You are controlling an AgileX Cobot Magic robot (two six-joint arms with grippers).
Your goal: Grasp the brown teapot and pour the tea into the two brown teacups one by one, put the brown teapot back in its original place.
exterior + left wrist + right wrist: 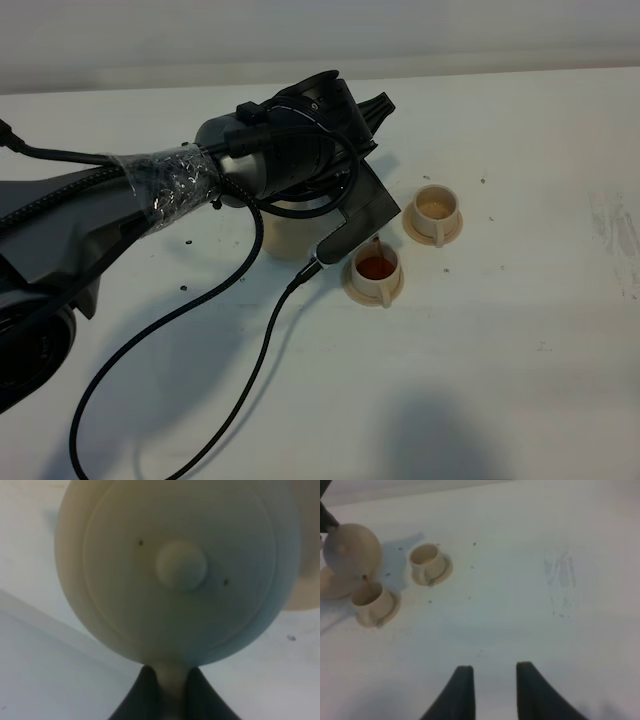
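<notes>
**White surface, tea running into the cup by the left claw**

White surface (500,350), flecked with a few dark specks, carries the whole tea set, with a black cable (250,290) trailing across it from the left arm (150,190). That arm reaches in over the set and, from high up, hides most of what it carries.

The left claw (170,672) is clamped narrow on the loop handle (172,680) of the brown teapot (175,570), its dark fingers (145,695) pressed to either side. The pot is lifted and tipped, and its lid knob (181,565) faces the wrist camera. Just below the pot lies the large saucer (330,587), and the pot is raised off it.

Just past the spout stands the nearer teacup (375,268) on its small saucer. A thin reddish stream of tea (376,245) drops into it, and dark amber liquid shows inside. Beyond that, farther from the left claw, the second teacup (433,207) stands on its own saucer, apart from the first, its inside pale.

The right claw (494,669) hangs over bare surface with its two fingers spread and nothing between them. Both cups and the pot are well apart from it.
</notes>
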